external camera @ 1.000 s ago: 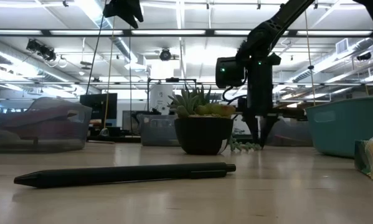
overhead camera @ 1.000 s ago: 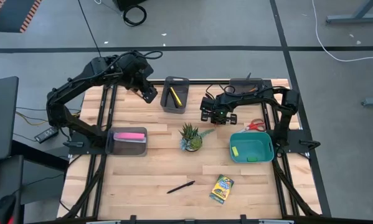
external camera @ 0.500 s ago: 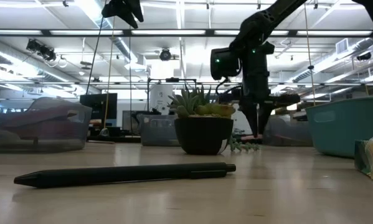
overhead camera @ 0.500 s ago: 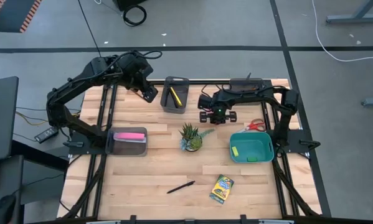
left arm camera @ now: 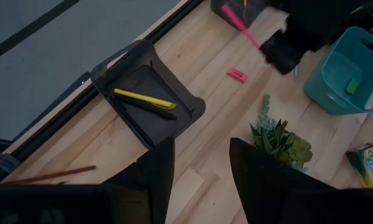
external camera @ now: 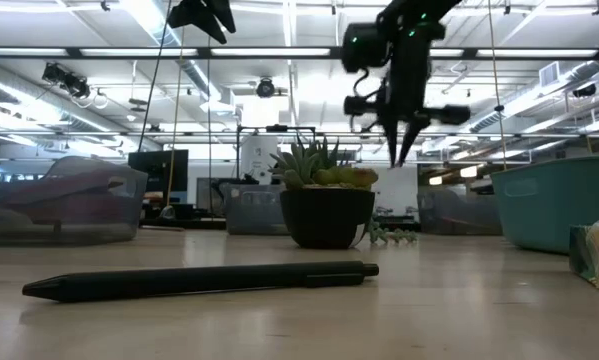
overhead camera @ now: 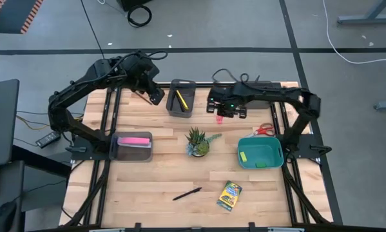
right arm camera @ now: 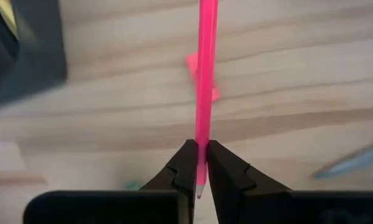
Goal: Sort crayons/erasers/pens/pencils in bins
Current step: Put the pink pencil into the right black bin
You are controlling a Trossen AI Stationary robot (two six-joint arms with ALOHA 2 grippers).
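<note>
Pink pencil (overhead camera: 219, 118) is being held by the right gripper (overhead camera: 221, 115) above the far edge of the desk (overhead camera: 147, 180), between the dark grey bin (overhead camera: 181, 98) and the red-handled scissors (overhead camera: 264, 130). Black pen (overhead camera: 187, 193) and crayon box (overhead camera: 229, 195) are lying near the desk's near edge; the teal bin (overhead camera: 260, 153) is sitting at the right edge.

Low view: the right gripper (external camera: 403, 155) is being kept high behind and to the right of the potted plant (external camera: 325, 205), fingers pointing down; the pen (external camera: 199, 280) is lying in the foreground.

Left wrist view: the left gripper (left arm camera: 198, 171) is being held apart, nothing between its fingers, beside the dark grey bin (left arm camera: 183, 115) containing a yellow pen (left arm camera: 144, 98).

Right wrist view: the pencil (right arm camera: 205, 81) is being clamped tightly between the nearly closed fingers (right arm camera: 185, 165), over a pink eraser (right arm camera: 212, 91) on the wood.
</note>
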